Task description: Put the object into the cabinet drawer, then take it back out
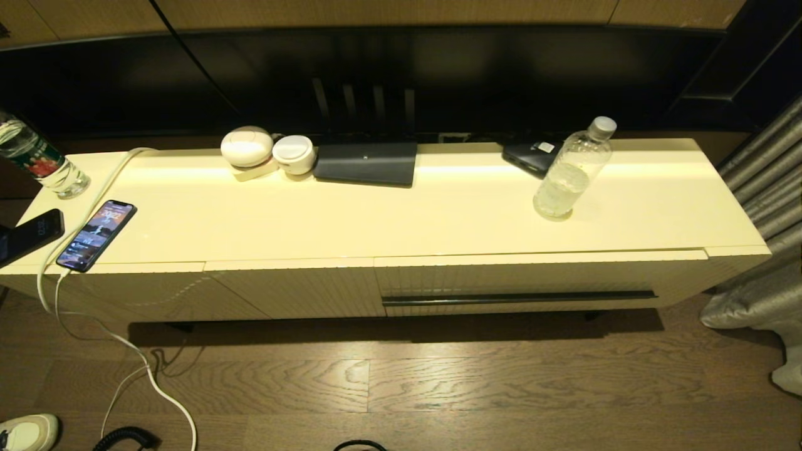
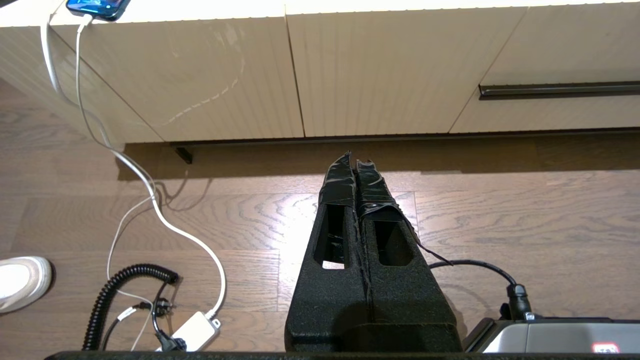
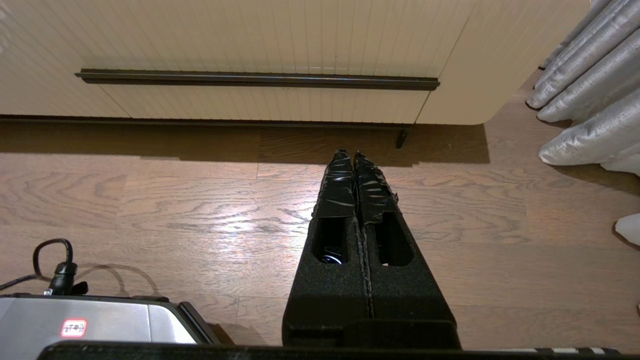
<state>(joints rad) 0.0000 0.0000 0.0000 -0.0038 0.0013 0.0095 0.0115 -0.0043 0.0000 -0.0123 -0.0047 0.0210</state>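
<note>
I have the bottle [image 1: 571, 170] standing upright on the cabinet top [image 1: 401, 213], right of centre in the head view. It is clear, ribbed plastic with a pale screw cap and some water in the lower part. It sits just in front of a dark flat device [image 1: 531, 156] at the back edge.

The drawer [image 1: 539, 282] is below it, in the right half of the cabinet front, and it is shut. Its face is cream with fine vertical ribs, and a long dark handle strip [image 1: 519, 297] runs along its lower edge. The panels to its left carry the same ribbing but no strip.

Neither arm shows in the head view. In the left wrist view my left gripper [image 2: 354, 162] hangs over the wood-grain floor, short of the cabinet base, with its two black tape-wrapped fingers pressed together and nothing between them. In the right wrist view my right gripper [image 3: 348, 155] is the same: fingers closed flat against each other, empty, pointing at the floor just before the drawer front, handle strip in the upper part of the frame.

At the left of the head view lie a lit phone [image 1: 97, 235] on a white cable, a second dark phone [image 1: 28, 235], and a labelled bottle [image 1: 37, 160]. Two rounded white cases [image 1: 269, 151] and a flat dark slab [image 1: 366, 164] sit at the back, upper centre.
</note>
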